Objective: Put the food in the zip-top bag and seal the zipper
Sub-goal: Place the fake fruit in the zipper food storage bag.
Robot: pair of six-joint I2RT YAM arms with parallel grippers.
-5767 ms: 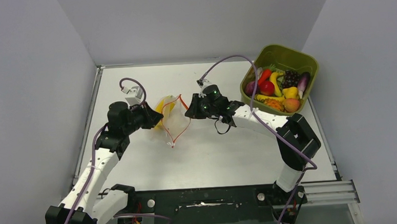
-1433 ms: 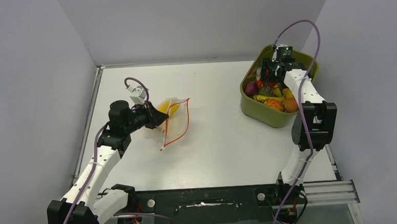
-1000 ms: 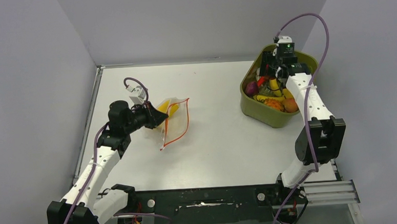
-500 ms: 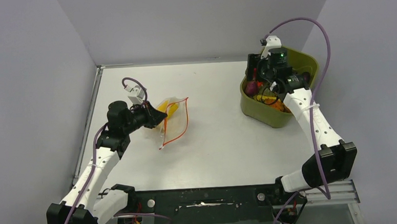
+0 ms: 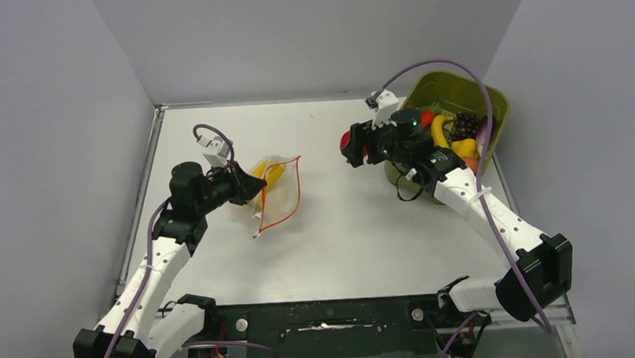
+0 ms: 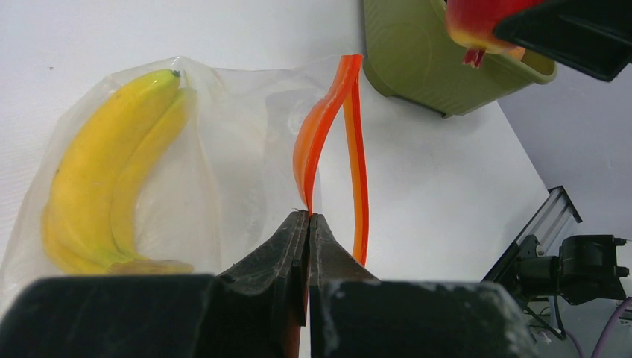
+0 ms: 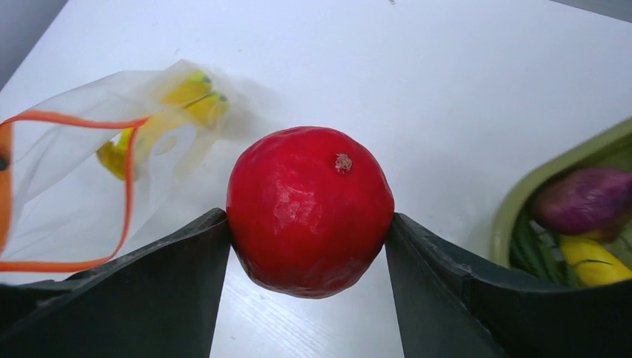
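- Right gripper (image 5: 353, 146): clamped on red round fruit (image 7: 309, 209), upper centre-right of overhead frame, beside green bin (image 5: 455, 75).
- Left gripper (image 6: 308, 224): pinched on zipper (image 6: 328, 119); zip-top bag (image 5: 278, 189) centre-left, bananas (image 6: 97, 179) inside.
- Step: fruit transfer; next likely needs aiming into the bag's mouth.

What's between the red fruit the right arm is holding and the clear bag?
Nothing: only bare white table separates the red fruit from the zip-top bag. The top view shows it best; the right wrist view agrees.
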